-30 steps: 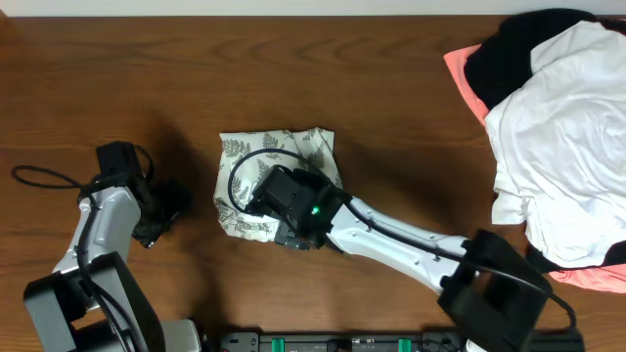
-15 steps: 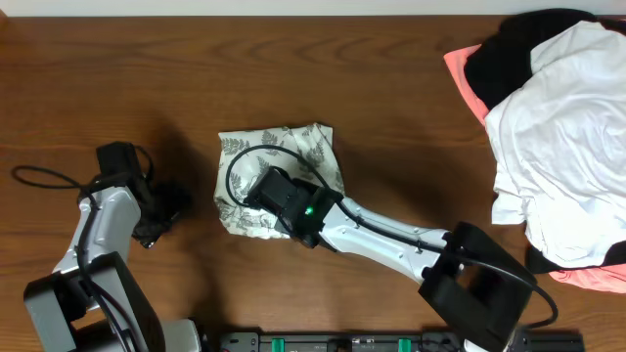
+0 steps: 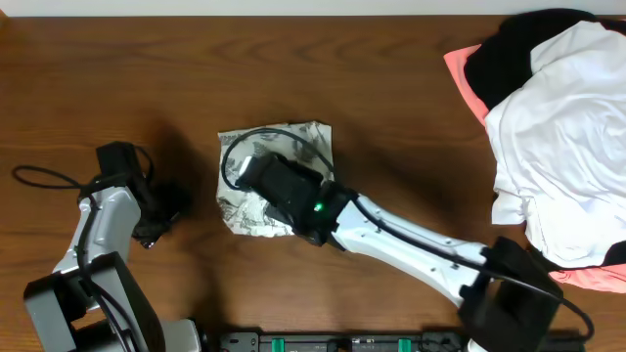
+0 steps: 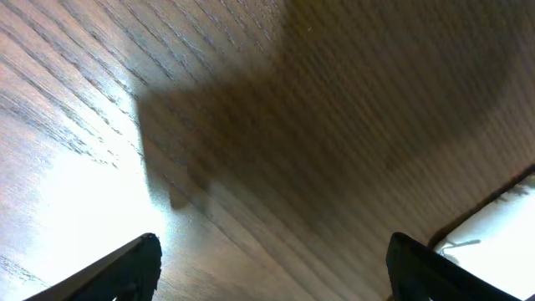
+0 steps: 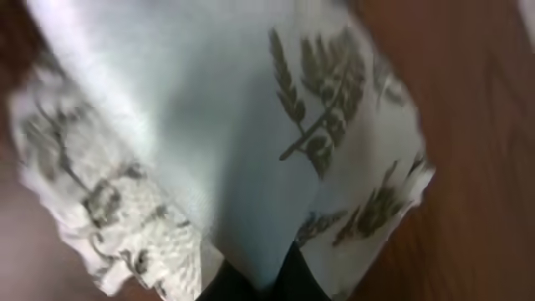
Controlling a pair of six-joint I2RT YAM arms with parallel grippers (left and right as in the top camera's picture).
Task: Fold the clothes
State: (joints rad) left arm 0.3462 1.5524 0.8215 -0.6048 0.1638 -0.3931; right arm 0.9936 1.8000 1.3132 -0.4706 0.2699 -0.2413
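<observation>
Overhead, the crumpled fern-print garment (image 3: 291,140) lies on the wooden surface (image 3: 411,88) left of centre, directly under the right end effector (image 5: 259,283), which is closed, pinching a fold of the cloth. Further left, apart from the garment, the left end effector (image 4: 276,267) hangs open over bare wood.

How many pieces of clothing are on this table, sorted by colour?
fern print: 1
plain white: 1
black: 1
coral pink: 1, as far as shows
Total: 4
</observation>
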